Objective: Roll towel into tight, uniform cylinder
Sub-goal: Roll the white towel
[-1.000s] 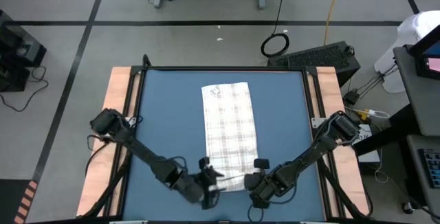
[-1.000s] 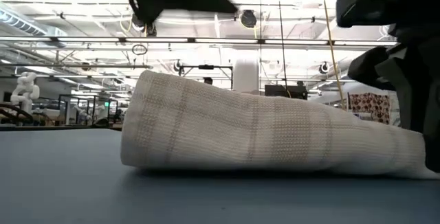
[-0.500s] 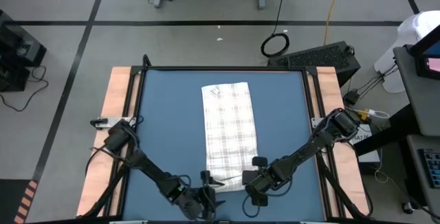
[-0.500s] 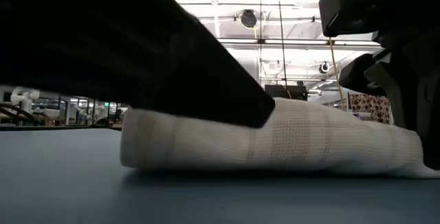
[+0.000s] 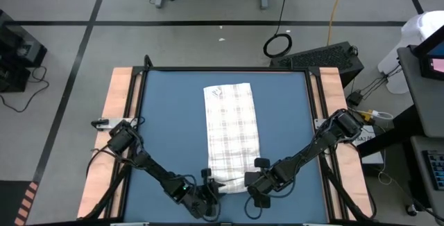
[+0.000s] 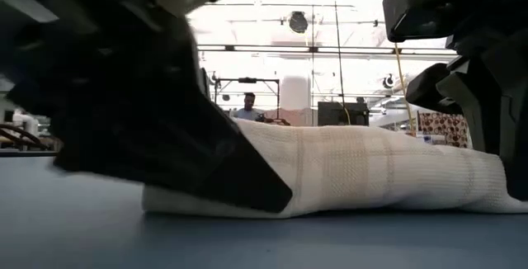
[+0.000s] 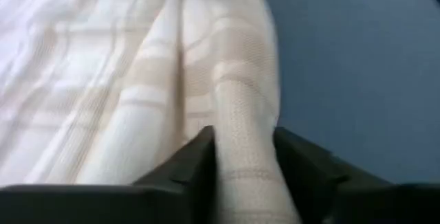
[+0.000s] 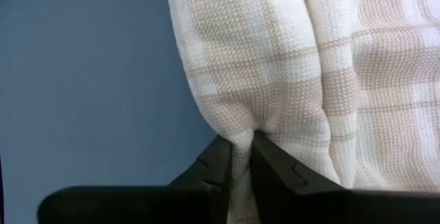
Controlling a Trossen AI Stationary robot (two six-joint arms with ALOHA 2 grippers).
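Note:
The white checked towel (image 5: 232, 129) lies as a long strip on the blue mat (image 5: 166, 129). Its far end is flat and its near end is rolled into a low roll (image 6: 371, 170). My left gripper (image 5: 210, 188) is at the roll's left end and closing on it. It shows as the dark mass in the low view (image 6: 165, 153). My right gripper (image 5: 254, 179) is at the roll's right end and shut on it. It also shows in the low view (image 6: 495, 96). My left gripper has the left end of the roll (image 7: 240, 148) between its two fingers (image 7: 196, 162), several layers thick. The fingers come slanting down from the table's near left and lie along the roll. The roll rests on the mat. My right gripper pinches a gathered fold at the roll's right end (image 8: 240, 124) between its two fingers (image 8: 218, 159). It comes low from the table's near right. The cloth puckers at the fingertips, and the roll lies on the mat.
Wooden table borders (image 5: 118, 101) run along both sides of the mat. Bare blue mat lies to the left and right of the towel. A white rounded object (image 5: 420, 32) stands off the table at the far right. A person (image 6: 249, 104) shows far off in the room.
My left gripper has come down from above the roll to its left end, toward the table's near edge. My right gripper has shifted slightly toward the towel. The roll's left end now sits lower and flatter than before.

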